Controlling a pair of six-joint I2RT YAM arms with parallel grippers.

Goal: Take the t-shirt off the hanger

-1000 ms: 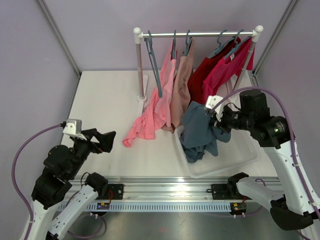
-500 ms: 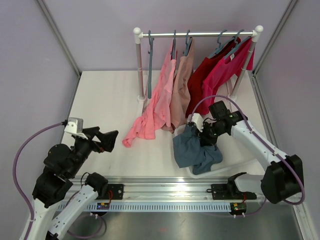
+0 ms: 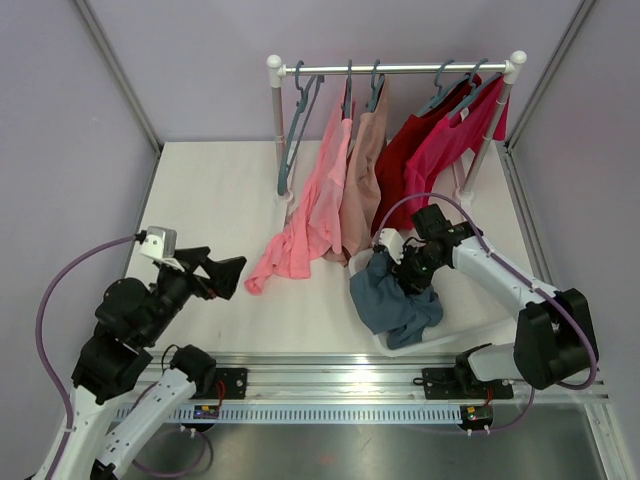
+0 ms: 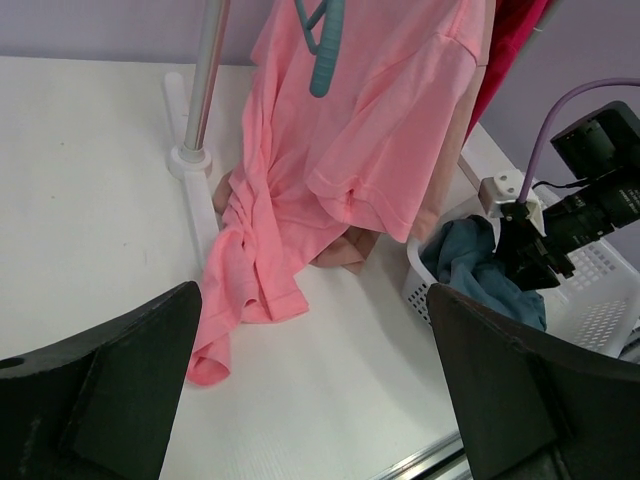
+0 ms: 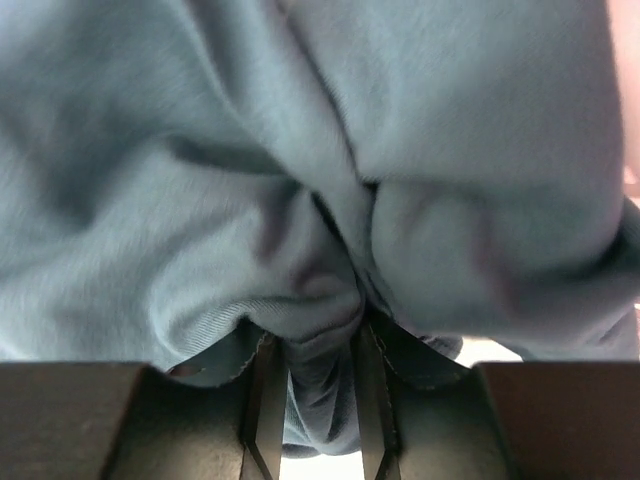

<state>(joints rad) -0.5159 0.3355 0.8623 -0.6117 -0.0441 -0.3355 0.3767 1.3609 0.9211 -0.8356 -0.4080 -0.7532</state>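
Now the blue t-shirt (image 3: 390,305) bunches between jaws of the right gripper (image 5: 314,350), hold unclear.

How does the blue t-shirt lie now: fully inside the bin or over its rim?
Partly in: the blue t-shirt spills over the near-left rim of the bin, right pincer in its folds.

Seen from the right wrist, the blue t-shirt (image 5: 300,180) fills the frame, soft and blurred, and hides everything behind it. The right claw (image 5: 318,400) is cut off by the bottom edge. A fold lies between its fingers, but whether they pinch it cannot be told. From above, its tips are buried in the cloth. From the left wrist, the left claw (image 4: 315,300) is cropped at the bottom corners. The white basket (image 4: 600,290) runs off the right edge. The teal hanger (image 4: 322,50) and pink shirt (image 4: 370,130) run off the top.
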